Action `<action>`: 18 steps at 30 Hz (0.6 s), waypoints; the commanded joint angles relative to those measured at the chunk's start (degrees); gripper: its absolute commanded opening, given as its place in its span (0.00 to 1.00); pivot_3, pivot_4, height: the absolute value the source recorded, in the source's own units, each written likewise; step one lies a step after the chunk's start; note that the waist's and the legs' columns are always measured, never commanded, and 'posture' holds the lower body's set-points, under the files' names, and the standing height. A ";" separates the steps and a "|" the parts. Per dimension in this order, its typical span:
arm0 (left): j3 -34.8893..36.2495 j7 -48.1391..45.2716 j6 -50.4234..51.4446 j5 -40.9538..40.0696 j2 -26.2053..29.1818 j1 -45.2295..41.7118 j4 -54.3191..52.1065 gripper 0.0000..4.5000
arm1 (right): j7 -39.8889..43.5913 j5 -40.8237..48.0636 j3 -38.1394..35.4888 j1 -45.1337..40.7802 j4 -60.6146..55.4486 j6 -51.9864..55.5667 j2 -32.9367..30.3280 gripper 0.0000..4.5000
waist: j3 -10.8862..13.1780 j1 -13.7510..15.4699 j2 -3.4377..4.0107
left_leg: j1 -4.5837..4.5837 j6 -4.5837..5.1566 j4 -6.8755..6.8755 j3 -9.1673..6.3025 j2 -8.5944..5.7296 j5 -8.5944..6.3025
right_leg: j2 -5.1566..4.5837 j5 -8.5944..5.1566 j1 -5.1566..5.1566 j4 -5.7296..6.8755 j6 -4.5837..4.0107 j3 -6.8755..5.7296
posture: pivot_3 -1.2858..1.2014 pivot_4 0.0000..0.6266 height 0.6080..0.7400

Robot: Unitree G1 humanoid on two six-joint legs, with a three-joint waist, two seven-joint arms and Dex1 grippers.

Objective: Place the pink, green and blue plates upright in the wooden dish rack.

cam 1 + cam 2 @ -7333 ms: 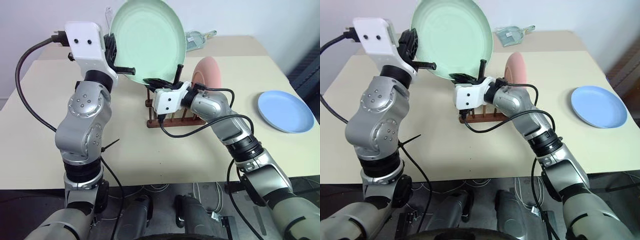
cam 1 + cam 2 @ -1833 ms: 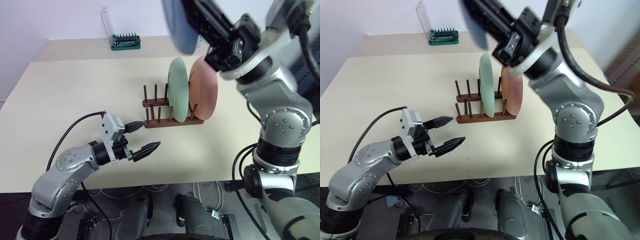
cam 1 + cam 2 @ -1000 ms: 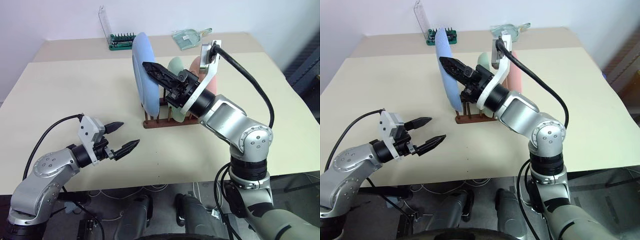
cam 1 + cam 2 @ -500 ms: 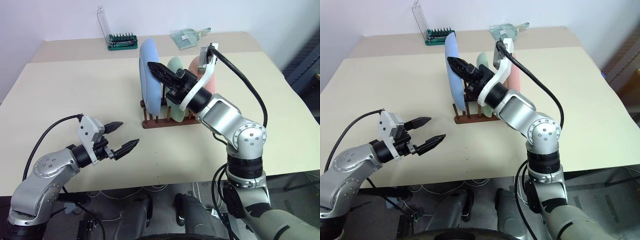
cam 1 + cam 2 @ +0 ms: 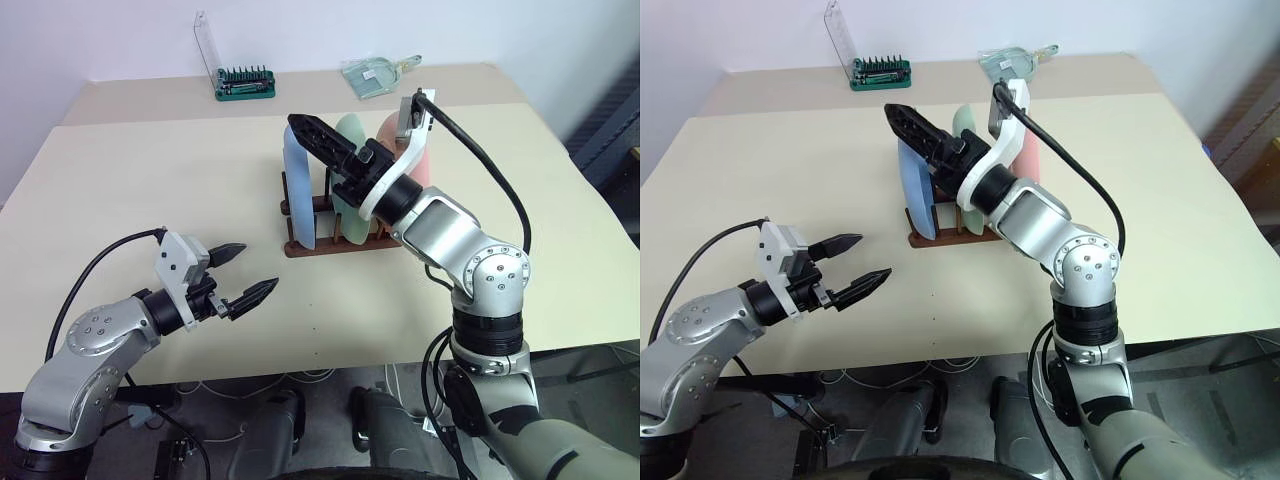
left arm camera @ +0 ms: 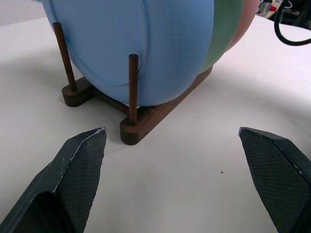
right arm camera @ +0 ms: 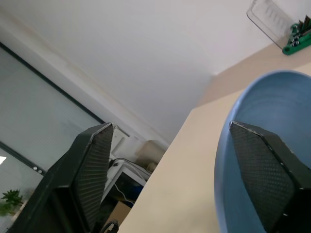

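Blue plate (image 5: 297,196) stands on edge in the rack (image 5: 340,240), beside the green (image 5: 349,135) and pink (image 5: 425,150) plates. Right gripper (image 5: 318,140) reaches over its rim, jaws apart. Left gripper (image 5: 250,275) hovers low, jaws wide.

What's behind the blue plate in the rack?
Behind the blue plate stands the green plate, then the pink plate; only their edges show, the rest is covered.

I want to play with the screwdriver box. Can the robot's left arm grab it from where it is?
Probably not. The box sits at the table's far edge, while the left gripper hangs open near the front edge, far short of it.
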 commanded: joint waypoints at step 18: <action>5.72 0.79 -4.51 1.80 -0.68 1.55 2.33 1.00 | 56.06 -31.30 -18.34 15.72 -5.46 -13.70 -38.28 0.88 | -0.02 0.65 -0.06 | -0.09 0.09 0.02 0.03 0.03 -0.08 | -0.09 -0.08 0.24 -0.52 0.17 -0.13 | 0.52 0.24 1.00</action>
